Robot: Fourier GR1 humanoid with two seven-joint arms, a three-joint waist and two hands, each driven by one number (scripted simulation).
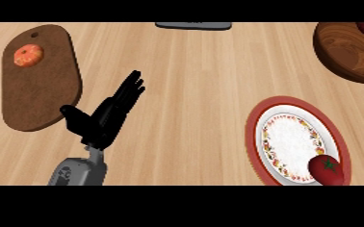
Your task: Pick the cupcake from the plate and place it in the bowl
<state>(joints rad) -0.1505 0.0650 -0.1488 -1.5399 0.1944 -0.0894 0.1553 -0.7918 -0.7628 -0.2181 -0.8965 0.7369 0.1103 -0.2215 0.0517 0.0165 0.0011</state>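
Head view looks steeply down on a wooden counter (199, 77). The left hand (107, 113) shows at lower left, on a grey forearm (80, 172), with fingers straight and close together, thumb out to the side, holding nothing. It lies just right of a dark brown board (43, 91), which carries an orange-red round fruit (28, 55) near its top end. At lower right sits a red-rimmed plate (288, 139) with a patterned inner ring; a red, cupcake-like item (327, 170) with a green top rests on its lower right edge. A dark wooden bowl (341, 50) is at upper right, well apart from the plate. A grey object (193, 25) lies at the top edge.
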